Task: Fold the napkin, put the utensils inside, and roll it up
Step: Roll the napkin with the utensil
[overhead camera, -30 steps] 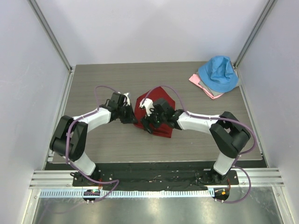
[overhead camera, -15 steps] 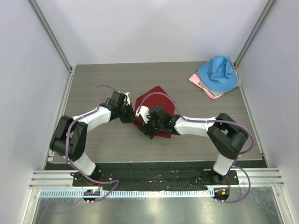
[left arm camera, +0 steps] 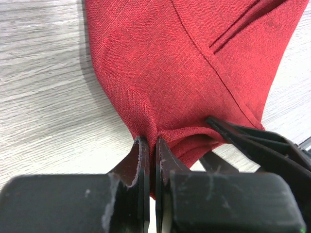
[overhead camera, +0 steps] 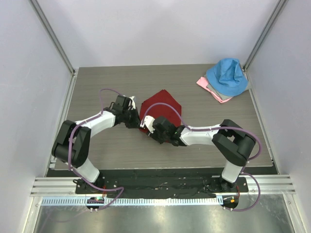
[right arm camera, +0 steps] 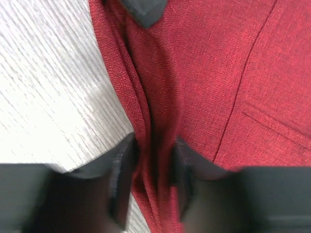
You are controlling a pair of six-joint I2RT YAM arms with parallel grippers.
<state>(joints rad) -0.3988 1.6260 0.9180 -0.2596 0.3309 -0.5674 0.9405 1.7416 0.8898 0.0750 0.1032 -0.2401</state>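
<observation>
A large dark red square cloth napkin (overhead camera: pixel 164 103) lies folded in the middle of the grey wood-grain tabletop (overhead camera: pixel 107 82). The left jaws are pressed together on its near-left corner; the right jaws are closing on a bunched ridge of cloth just beside them. Uneven pulling from grips so close could drag the napkin or spoil the fold.

matt woven red napkin (left arm camera: pixel 194 73), wood-grain table (left arm camera: pixel 43 97)
</observation>
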